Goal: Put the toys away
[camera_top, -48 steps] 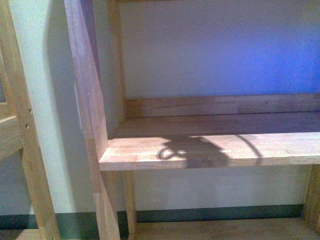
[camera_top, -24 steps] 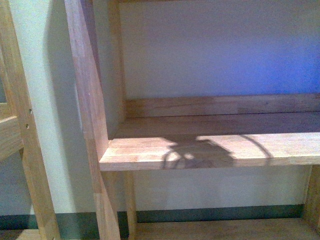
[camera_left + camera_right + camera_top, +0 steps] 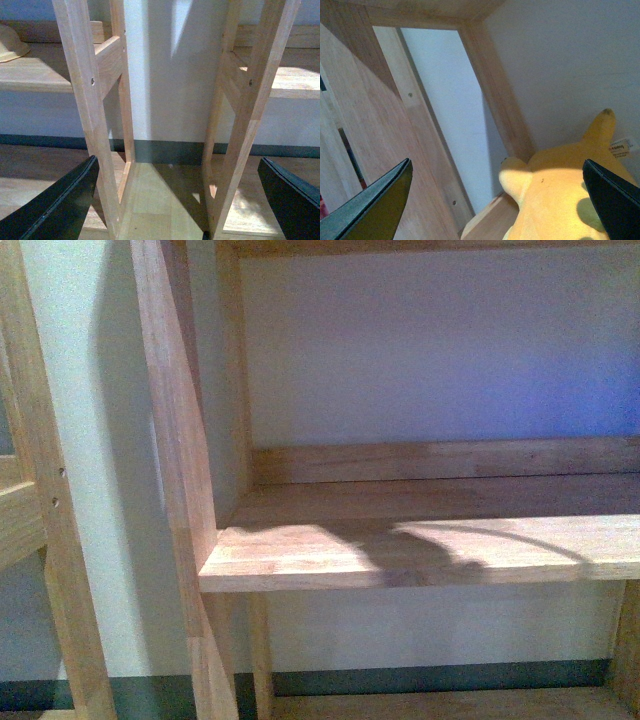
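Observation:
A yellow-orange plush toy [image 3: 555, 200] lies on a wooden shelf board in the right wrist view, pushed into the corner against the pale back wall, with a white tag [image 3: 621, 148] by its ear. My right gripper [image 3: 495, 200] is open. Its dark fingers [image 3: 370, 210] stand wide apart, the right one in front of the toy and the left one clear of it. My left gripper [image 3: 172, 200] is open too and holds nothing; it faces two wooden shelf uprights [image 3: 85, 100] above the floor. Neither the toy nor any gripper shows in the front view.
The front view shows a wooden shelf board [image 3: 300, 555] with a back rail [image 3: 440, 460], a slanted side post [image 3: 170, 430] and a shadow [image 3: 420, 555] on the board. A tan rounded object [image 3: 10, 45] sits on a shelf in the left wrist view.
The shadow on the shelf board has stretched and slid to the right. The shelf sits slightly lower in the front view than before.

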Robot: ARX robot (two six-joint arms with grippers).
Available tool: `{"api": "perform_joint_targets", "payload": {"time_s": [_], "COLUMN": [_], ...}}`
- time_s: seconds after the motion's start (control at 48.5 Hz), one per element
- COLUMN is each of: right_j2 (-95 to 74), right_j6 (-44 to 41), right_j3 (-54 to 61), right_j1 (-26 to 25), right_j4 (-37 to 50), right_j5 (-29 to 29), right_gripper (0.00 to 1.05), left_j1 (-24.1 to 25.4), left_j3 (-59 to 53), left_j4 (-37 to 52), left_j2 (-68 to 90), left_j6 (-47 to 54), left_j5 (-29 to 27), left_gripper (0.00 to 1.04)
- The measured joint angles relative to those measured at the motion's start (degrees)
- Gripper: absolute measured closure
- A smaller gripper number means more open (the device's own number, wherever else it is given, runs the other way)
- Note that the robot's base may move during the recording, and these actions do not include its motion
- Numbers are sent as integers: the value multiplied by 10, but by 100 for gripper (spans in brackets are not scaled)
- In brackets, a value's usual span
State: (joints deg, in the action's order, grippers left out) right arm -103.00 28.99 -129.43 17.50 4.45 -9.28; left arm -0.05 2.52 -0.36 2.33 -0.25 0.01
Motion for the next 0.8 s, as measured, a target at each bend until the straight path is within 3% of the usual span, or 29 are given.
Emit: {"api": "perform_joint_targets", "payload": {"time_s": [0.083, 0.206, 0.33, 0.537, 0.805], "right_j2": [54, 164, 282, 418, 596], "right_j6": [-57, -219, -336, -382, -368], "right_j3": [79, 238, 388, 568, 799], "right_j1": [5, 30, 50, 40, -27], "right_j4": [21, 88, 141, 172, 182], "right_j5": [45, 133, 147, 156, 151], "right_gripper": [0, 0, 0, 0, 0], "left_j1": [0, 0, 0, 0, 0], "left_j3": [0, 0, 0, 0, 0], "left_j4": [0, 0, 0, 0, 0], "left_j2": [0, 0, 0, 0, 0], "left_j6": [0, 0, 0, 0, 0], "left_j5": [0, 0, 0, 0, 0], "left_gripper": [6, 6, 6, 6, 6]}}
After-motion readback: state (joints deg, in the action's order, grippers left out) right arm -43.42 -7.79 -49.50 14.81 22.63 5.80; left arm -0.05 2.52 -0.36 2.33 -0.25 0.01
